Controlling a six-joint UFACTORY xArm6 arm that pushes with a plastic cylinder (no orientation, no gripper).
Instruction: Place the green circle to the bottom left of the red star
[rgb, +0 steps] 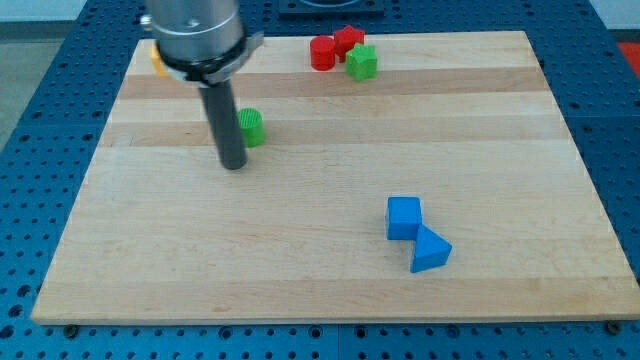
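Note:
The green circle (251, 128) lies on the wooden board (330, 270) at the upper left, partly hidden by my rod. My tip (233, 165) rests on the board just left of and below the green circle, touching or nearly touching it. The red star (349, 40) sits at the view's top near the middle, with a red round block (323, 53) at its left and a green star (362, 62) at its lower right. The green circle is far to the left of and below the red star.
A blue cube (404, 217) and a blue triangle (430, 250) touch each other at the lower right. A yellow block (157, 58) peeks out behind the arm at the top left. The board's edges lie close to the red group.

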